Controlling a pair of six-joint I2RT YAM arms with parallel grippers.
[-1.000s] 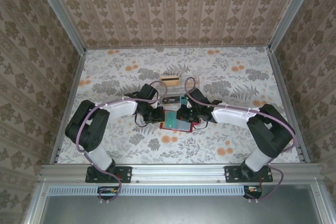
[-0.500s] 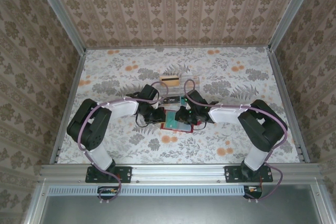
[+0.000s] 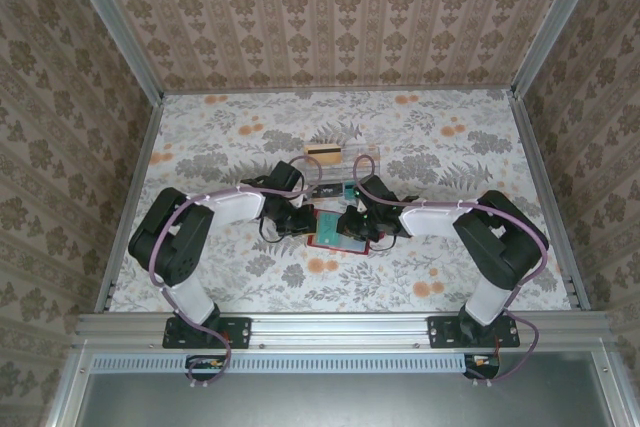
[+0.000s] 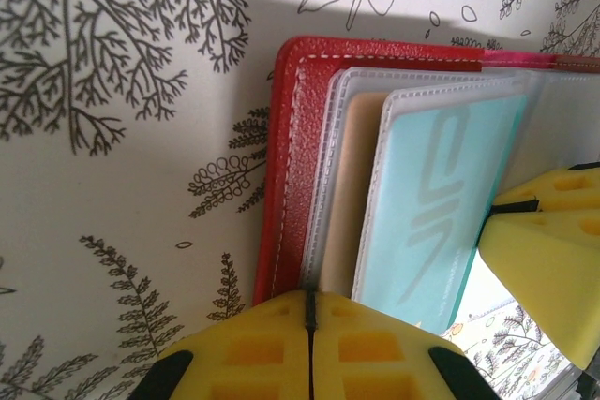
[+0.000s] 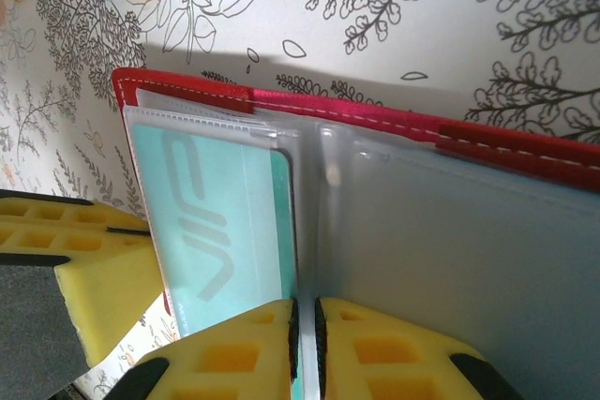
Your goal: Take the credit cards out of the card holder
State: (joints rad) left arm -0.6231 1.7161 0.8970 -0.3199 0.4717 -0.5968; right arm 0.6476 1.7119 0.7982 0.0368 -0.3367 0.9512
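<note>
Card holder (image 3: 340, 237): red, lying open at table centre btwn both grippers, clear sleeves facing up.
Teal card (image 4: 436, 203): inside the front clear sleeve; beige card (image 4: 354, 185) in the sleeve behind it.
L gripper (image 4: 311, 311): yellow pads pressed together, nipping the near edge of the holder's sleeves.
R gripper (image 5: 307, 318): pads almost touching, thin clear sleeve edge pinched btwn them, close to the fold.
Tan card (image 3: 320, 152): dark stripe, in clear tray (image 3: 345, 169) just behind the holder.
</note>
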